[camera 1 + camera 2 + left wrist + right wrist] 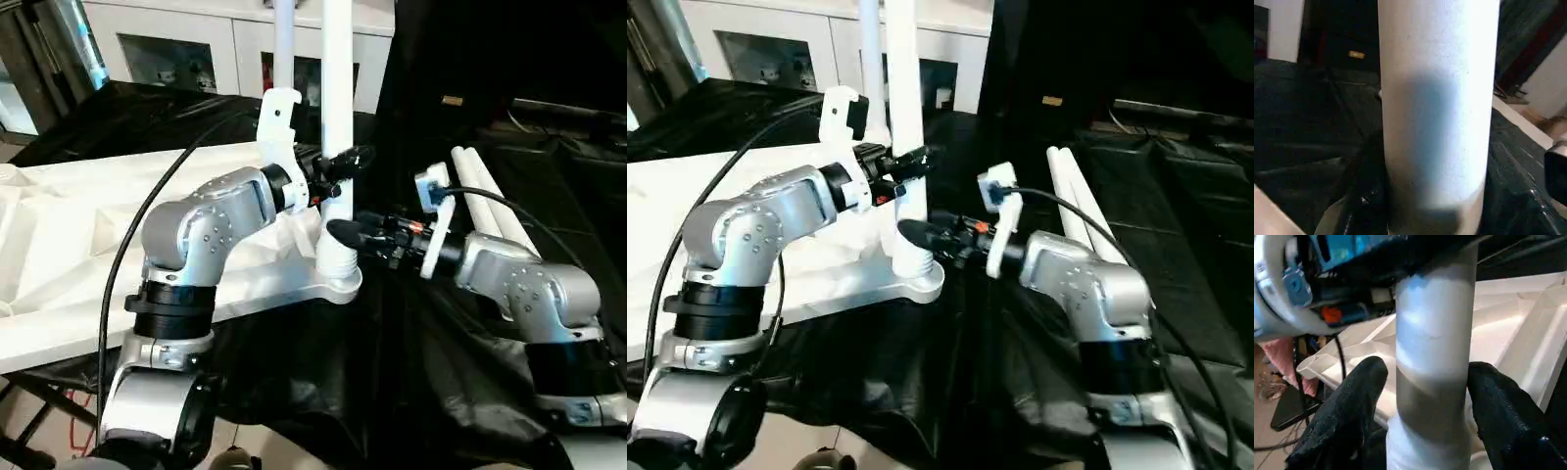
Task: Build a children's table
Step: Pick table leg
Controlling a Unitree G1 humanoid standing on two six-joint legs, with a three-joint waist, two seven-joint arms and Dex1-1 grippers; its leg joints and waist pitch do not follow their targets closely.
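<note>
You're in lab or workshop room, not home. White cabinet (235,49) with glass-fronted compartments along back wall. Black sheeting (411,362) draped over work surface. Loose cables (1283,431) trail on floor. Black folding frame (39,406) props surface at near left corner.

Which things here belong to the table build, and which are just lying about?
Job in hand:
- inverted tabletop
- upright leg in the corner socket
- second upright leg behind it
- two spare legs lying on the black sheet

Lying about:
- white cabinet behind
</note>
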